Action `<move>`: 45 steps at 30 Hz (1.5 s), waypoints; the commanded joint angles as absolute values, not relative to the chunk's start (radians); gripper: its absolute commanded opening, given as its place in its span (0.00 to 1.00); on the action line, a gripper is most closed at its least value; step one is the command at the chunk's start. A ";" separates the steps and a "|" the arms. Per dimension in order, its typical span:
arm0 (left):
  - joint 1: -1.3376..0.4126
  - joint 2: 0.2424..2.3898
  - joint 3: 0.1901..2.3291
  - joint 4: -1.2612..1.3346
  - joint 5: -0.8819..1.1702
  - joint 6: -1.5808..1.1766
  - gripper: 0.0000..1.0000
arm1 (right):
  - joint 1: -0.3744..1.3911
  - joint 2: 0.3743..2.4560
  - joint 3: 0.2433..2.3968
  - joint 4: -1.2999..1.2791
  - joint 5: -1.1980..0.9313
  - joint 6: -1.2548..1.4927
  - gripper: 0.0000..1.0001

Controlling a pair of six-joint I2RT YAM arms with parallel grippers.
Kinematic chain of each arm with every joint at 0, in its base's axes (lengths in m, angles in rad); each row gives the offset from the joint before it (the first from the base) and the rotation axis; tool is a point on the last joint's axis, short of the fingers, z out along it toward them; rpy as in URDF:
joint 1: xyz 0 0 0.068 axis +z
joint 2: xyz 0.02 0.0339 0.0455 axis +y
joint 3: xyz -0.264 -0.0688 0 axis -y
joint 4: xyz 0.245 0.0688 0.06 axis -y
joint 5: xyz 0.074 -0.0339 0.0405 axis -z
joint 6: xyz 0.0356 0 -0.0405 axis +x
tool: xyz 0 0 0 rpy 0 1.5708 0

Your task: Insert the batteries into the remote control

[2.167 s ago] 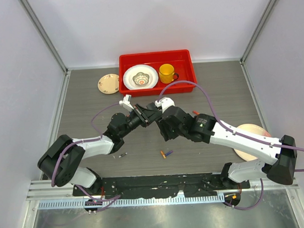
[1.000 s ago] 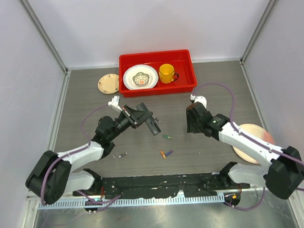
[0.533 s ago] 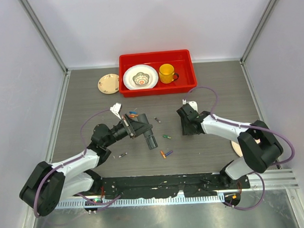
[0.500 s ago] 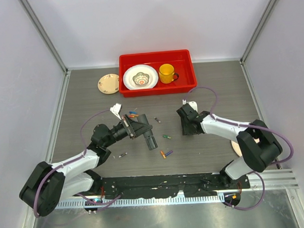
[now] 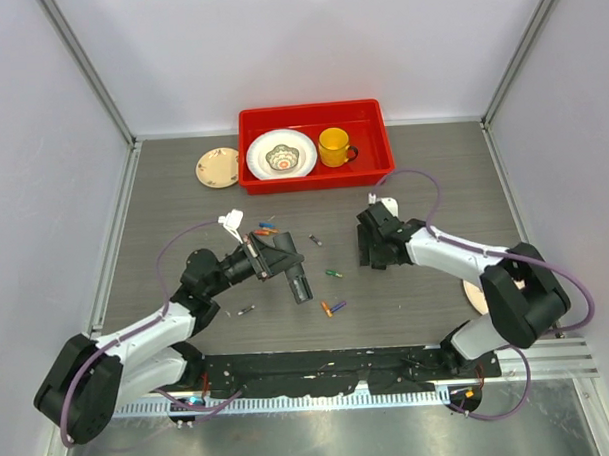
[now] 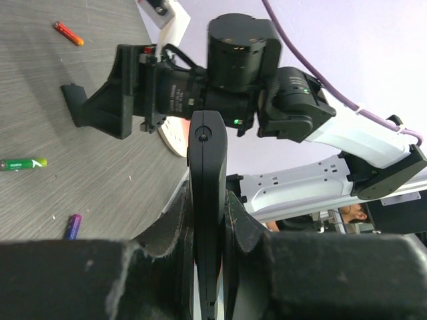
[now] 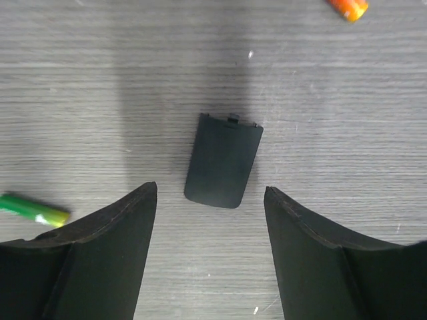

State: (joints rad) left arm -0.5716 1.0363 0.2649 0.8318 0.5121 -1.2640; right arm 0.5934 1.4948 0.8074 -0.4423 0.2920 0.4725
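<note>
As I watch over the link, batteries (image 5: pixel 332 308): an orange and a purple one lie together nearest the arm bases, with a green battery (image 5: pixel 333 273) just beyond them.
Left hand (image 5: pixel 286 264): clamped tight on the remote control (image 5: pixel 298 280), which juts out past the fingers. About two seconds ago it was up against the right hand, and it has since drawn back toward me.
Right hand (image 7: pixel 210 192): fingers spread and holding nothing, wider than half a second ago, now well apart from the left.
Battery cover (image 7: pixel 222 160): flat on the surface (image 5: pixel 184 212) between the right fingers, touching neither.
Red tray (image 5: pixel 370 111): at the far edge with a plate (image 5: pixel 280 154) and a yellow cup (image 5: pixel 333 146) inside, unmoved.
</note>
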 commanded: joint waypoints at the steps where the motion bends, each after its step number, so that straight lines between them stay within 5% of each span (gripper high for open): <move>1: -0.569 0.965 0.291 0.782 0.479 -1.198 0.04 | 0.591 1.375 0.905 -0.469 0.323 0.469 0.72; 4: -0.569 0.956 0.288 0.790 0.474 -1.203 0.09 | 0.584 1.355 0.928 -0.483 0.412 0.462 0.73; 8: -0.571 0.985 0.259 0.859 0.474 -1.256 0.00 | 0.540 1.376 0.919 -0.414 0.570 0.434 0.71; 12: -0.571 1.035 0.175 1.122 0.439 -1.383 0.00 | 0.433 1.469 0.977 -0.405 0.540 0.456 0.67; 25: -0.581 1.086 0.253 1.190 0.775 -1.379 0.00 | 0.379 1.438 0.869 -0.216 0.523 0.538 0.64; 45: -0.638 1.068 0.253 1.094 0.681 -1.289 0.00 | 0.380 1.448 0.857 -0.172 0.410 0.482 0.61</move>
State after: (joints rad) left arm -0.6365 1.0935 0.2276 1.1427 0.7349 -1.3270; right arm 0.3775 1.4311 0.8070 -0.1818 0.4385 0.5159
